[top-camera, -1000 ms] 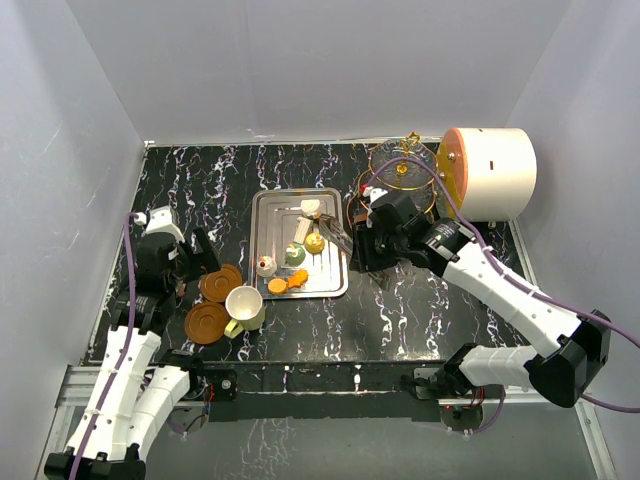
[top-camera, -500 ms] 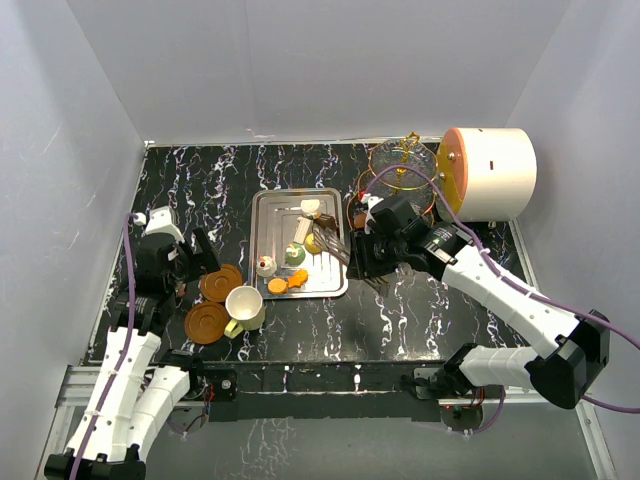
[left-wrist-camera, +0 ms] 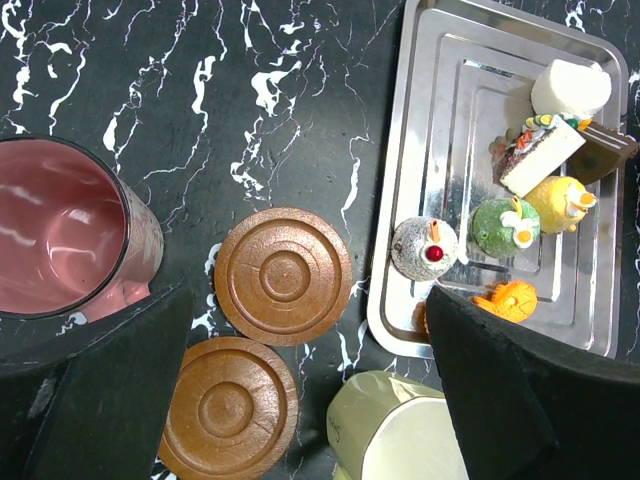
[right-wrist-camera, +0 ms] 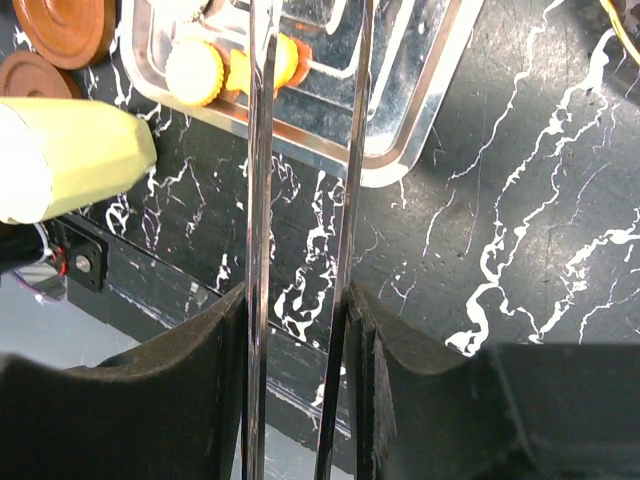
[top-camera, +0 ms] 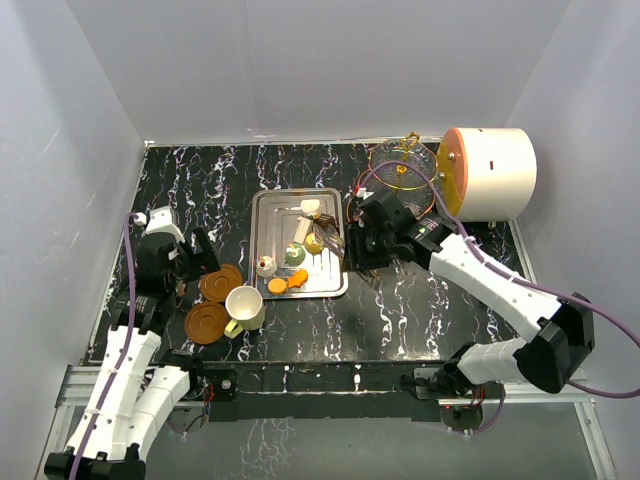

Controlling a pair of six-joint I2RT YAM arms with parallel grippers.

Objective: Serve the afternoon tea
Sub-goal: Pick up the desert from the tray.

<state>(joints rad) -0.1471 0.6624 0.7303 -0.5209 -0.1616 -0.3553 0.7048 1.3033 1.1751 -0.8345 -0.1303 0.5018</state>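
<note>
Right gripper [top-camera: 356, 243] is clamped on a pair of steel tongs [right-wrist-camera: 258, 250], squeezing the two blades partway together. Over the last second the wrist has swung back leftward, and the blades still reach over the right rim of the tray [top-camera: 262, 215]. In the right wrist view the round orange cake [top-camera: 314, 243] lies just left of the left blade. The blade tips are cut off, so whether they grip anything cannot be told.

Left gripper [top-camera: 200, 258] is spread wide and holds nothing, hovering over the two saucers [top-camera: 222, 282] between the maroon cup [left-wrist-camera: 60, 235] and the cream cup [top-camera: 244, 305].

The other cakes on the tray have not moved: green cake [left-wrist-camera: 505, 227], cherry-topped cake [left-wrist-camera: 423, 248], yellow cake [left-wrist-camera: 510, 298] and the slice [left-wrist-camera: 540, 155]. The glass stand [top-camera: 402, 170] is at the back right, well apart from them.

Judgement: this is a fresh approach to a cake. Most of the serving is still to do, and neither cup is on a saucer.
</note>
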